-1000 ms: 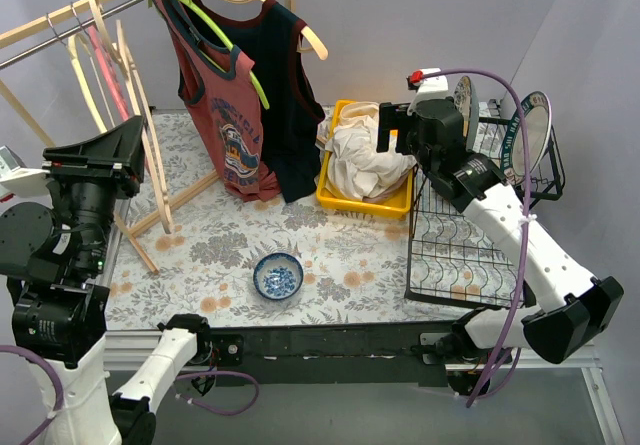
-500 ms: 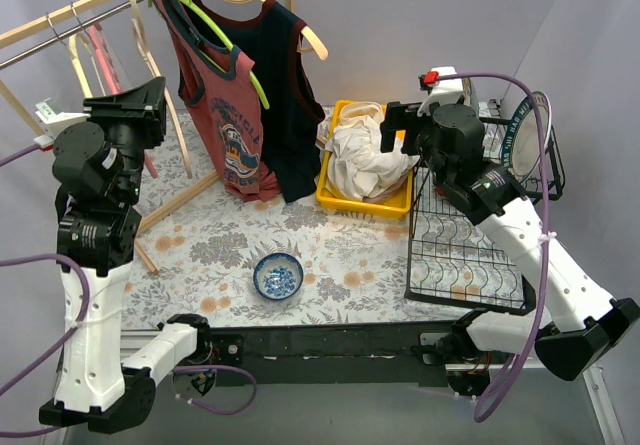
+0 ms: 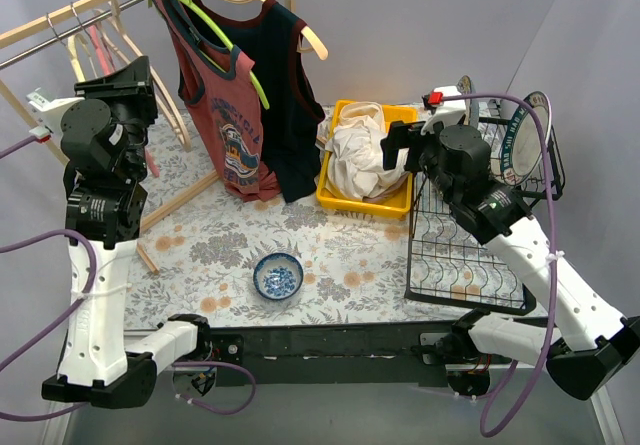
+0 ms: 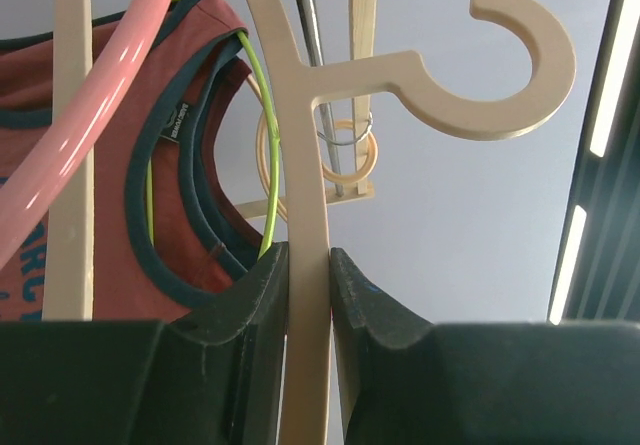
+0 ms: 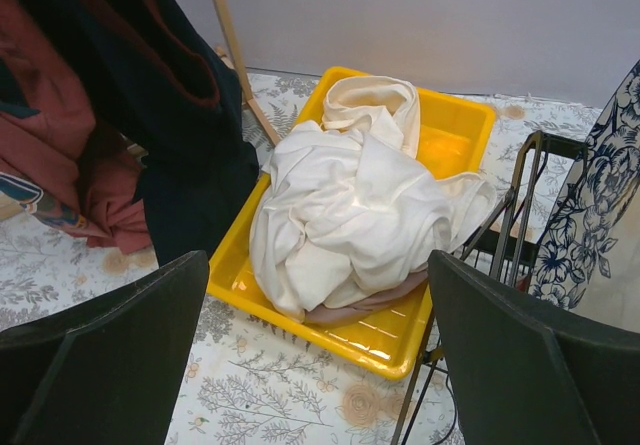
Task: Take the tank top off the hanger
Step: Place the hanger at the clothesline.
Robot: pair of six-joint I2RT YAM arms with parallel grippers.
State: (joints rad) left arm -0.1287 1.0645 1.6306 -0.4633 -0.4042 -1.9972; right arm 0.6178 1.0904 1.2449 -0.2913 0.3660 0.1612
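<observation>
Red tank top [image 3: 222, 115] hangs long axis down on its green hanger [image 3: 228, 43], off to the right of the nearer left gripper [image 4: 308, 265], which is pinched onto a bare cream hanger [image 4: 300, 145]; right gripper [image 5: 318, 265], spread wide and empty, sits farther off.

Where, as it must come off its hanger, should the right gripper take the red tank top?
Likely the lower hem, from the near side: it hangs free; the straps loop over the green hanger, and a navy top crowds its right.
</observation>
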